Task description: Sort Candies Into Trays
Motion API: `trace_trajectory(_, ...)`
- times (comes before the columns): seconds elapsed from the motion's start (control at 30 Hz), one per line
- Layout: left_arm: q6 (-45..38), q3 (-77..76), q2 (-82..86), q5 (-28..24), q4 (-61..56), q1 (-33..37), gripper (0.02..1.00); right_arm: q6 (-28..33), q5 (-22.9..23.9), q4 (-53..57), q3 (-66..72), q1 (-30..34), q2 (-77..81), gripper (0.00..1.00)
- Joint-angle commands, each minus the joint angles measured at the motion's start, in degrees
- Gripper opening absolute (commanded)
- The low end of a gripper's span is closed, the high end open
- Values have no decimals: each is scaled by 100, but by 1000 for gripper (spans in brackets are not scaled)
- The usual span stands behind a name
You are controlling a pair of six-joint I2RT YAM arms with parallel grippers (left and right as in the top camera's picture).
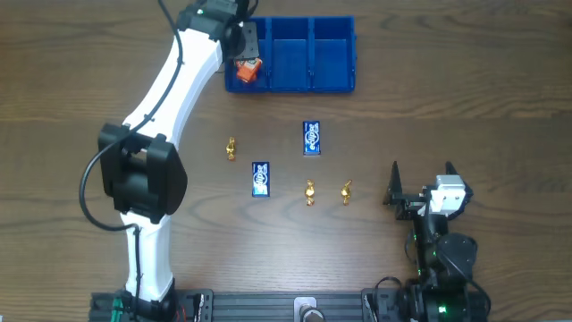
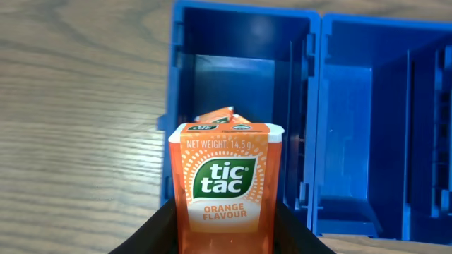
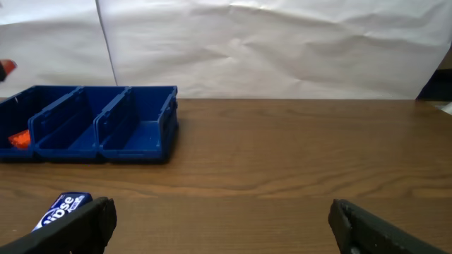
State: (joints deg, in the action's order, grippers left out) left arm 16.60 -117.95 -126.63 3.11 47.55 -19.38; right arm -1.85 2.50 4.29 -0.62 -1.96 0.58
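Wood-grain desk (image 1: 465, 98), white sheet (image 3: 282, 49) hung behind it. We list outward from the arms' bases, each place taken from the blue tray (image 1: 332, 87).

- Right gripper (image 1: 421, 183): farthest from the tray, well above the desk, fingers spread wide, nothing between them.
- Three gold-wrapped candies (image 1: 346, 190) (image 1: 310, 192) (image 1: 231, 148): on the desk, well short of the tray.
- Two blue candy packets (image 1: 260, 179) (image 1: 311, 138): flat on the desk, the second nearer the tray.
- Left gripper (image 1: 247, 63): above the tray's end compartment on the left arm's side, fingers pinching an orange candy box (image 2: 226, 187), held upright.
- Second orange box (image 2: 215, 116): lying inside that same compartment.
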Motion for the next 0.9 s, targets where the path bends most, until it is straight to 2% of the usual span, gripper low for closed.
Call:
trace_trajectory(0.03, -245, 9, -354, -219, -177, -7, 338, 85, -9, 15, 17, -17, -42, 998)
trace_trajectory(0.17, -225, 9, -424, -214, -262, -2, 384, 85, -9, 15, 17, -17, -42, 998)
trace_trajectory(0.23, -144, 9, -424, -210, -280, 26, 568, 85, -9, 15, 17, -17, -42, 998)
trace_trajectory(0.3, 173, 9, -391, -212, -278, 109, 871, 85, -9, 15, 17, -17, -42, 998)
trace_trajectory(0.37, 286, 9, -203, -273, -260, 190, 961, 85, -9, 15, 17, -17, -42, 998)
trace_trajectory(0.53, 273, 715, 1506, 101, -361, 212, 1000, 85, -9, 15, 17, -17, -42, 998)
trace_trajectory(0.6, 221, 1862, 2741, 341, -894, 212, 1000, 85, -9, 15, 17, -17, -42, 998)
trace_trajectory(0.63, -114, 3554, 4391, 345, -1886, 212, 1000, 85, -7, 15, 17, -17, -42, 998)
trace_trajectory(0.73, -339, 5287, 6170, 323, -2992, 297, 1000, 85, -7, 15, 17, -17, -42, 998)
trace_trajectory(0.9, -420, 7871, 9042, -188, -4065, 1141, 1000, 85, -7, 15, 17, -17, -42, 996)
